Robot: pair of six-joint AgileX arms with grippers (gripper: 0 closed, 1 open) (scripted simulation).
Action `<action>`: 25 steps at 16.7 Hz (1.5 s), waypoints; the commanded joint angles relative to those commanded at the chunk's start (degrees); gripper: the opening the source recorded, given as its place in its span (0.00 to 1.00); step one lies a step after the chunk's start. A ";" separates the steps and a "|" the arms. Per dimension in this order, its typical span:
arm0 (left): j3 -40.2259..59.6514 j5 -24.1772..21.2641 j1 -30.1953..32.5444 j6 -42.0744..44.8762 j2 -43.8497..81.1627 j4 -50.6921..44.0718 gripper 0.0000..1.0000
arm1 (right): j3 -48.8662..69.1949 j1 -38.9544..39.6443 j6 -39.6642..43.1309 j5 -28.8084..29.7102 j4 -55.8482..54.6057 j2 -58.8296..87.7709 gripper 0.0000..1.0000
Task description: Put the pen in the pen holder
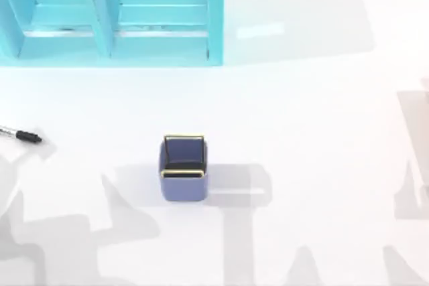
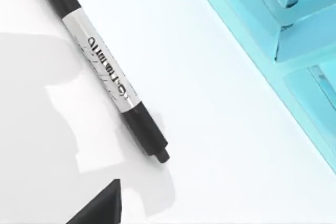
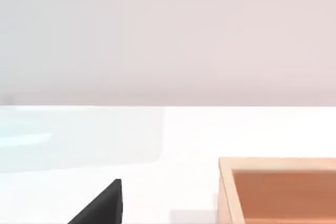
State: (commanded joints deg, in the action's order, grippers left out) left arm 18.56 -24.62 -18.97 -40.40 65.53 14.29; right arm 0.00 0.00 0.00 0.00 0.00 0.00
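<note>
The pen (image 1: 20, 135) lies flat on the white table at the far left edge, black cap pointing right. Seen close in the left wrist view, the pen (image 2: 102, 69) has a grey-silver printed barrel and black ends. A dark part of my left gripper (image 2: 100, 208) hangs above the table, a short way from the pen's tip and not touching it. The pen holder (image 1: 182, 185), a small blue-purple square cup with a gold rim, stands upright near the table's middle. A dark part of my right gripper (image 3: 100, 208) sits above bare table.
A large turquoise shelf unit (image 1: 114, 18) stands along the back left; its base (image 2: 294, 35) is near the pen. A wooden tray's rim (image 3: 226, 192) is in the right wrist view. Arm shadows fall across the table's front.
</note>
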 joint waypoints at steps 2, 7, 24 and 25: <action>2.59 -3.35 -2.71 -5.63 8.74 2.00 1.00 | 0.00 0.00 0.00 0.00 0.00 0.00 1.00; 7.67 -9.65 -7.61 -15.87 25.33 5.97 1.00 | 0.00 0.00 0.00 0.00 0.00 0.00 1.00; 18.21 -5.82 -0.71 -25.16 48.75 20.42 1.00 | 0.00 0.00 0.00 0.00 0.00 0.00 1.00; 19.31 -5.01 0.41 -26.01 51.00 22.09 1.00 | 0.00 0.00 0.00 0.00 0.00 0.00 1.00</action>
State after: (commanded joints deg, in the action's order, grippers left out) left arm 37.88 -29.63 -18.56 -66.41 116.53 36.38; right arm 0.00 0.00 0.00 0.00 0.00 0.00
